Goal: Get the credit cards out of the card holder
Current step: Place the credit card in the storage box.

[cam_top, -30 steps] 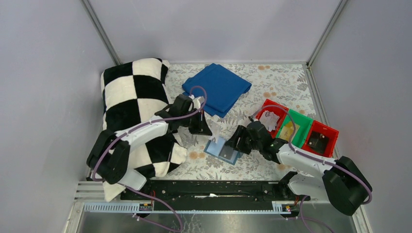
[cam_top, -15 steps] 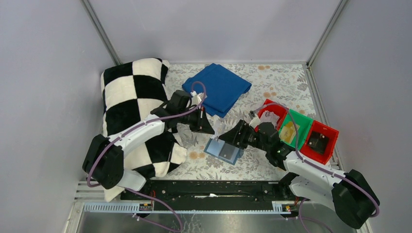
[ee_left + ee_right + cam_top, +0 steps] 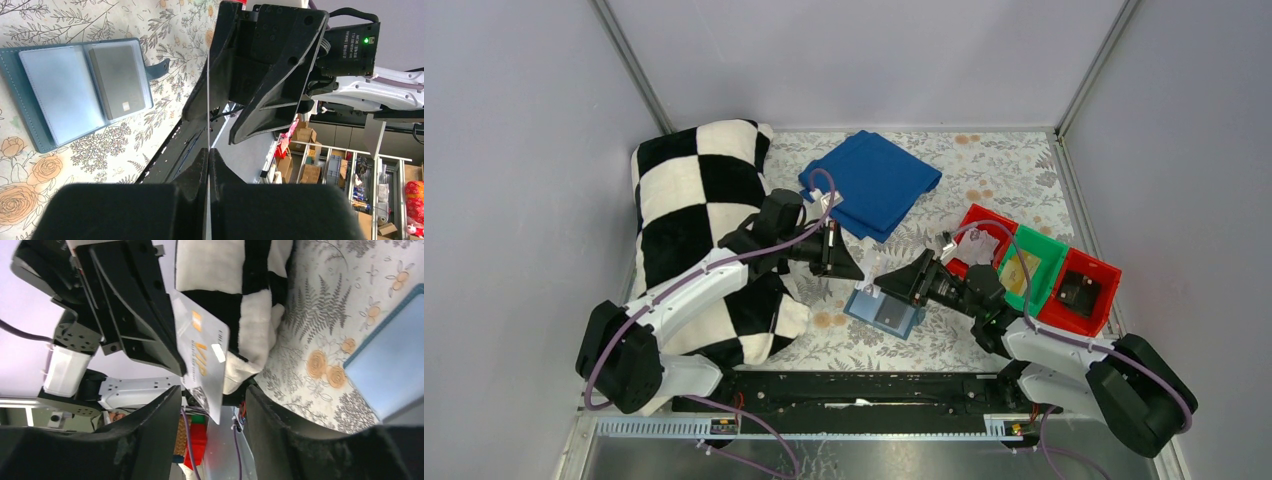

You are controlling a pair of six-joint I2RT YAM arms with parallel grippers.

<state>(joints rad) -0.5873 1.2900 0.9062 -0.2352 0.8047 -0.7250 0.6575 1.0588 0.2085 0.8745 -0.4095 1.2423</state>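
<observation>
Floral worktop, grey walls around. Far left of the card holder, checkered cushion. Over the holder's far left corner, left fingers clenched on a whitish credit card, held off the worktop. Holder lying open, grey card in one sleeve. Over the holder's far side, right fingers spread wide, straddling the raised card's free end. Probably a handover: square up, close firmly, release left only afterwards.

We can read only the orange letters "VIP" on the whitish credit card in the right wrist view; its finer print, and the white lettering on a black arm module in the left wrist view, are too small.
</observation>
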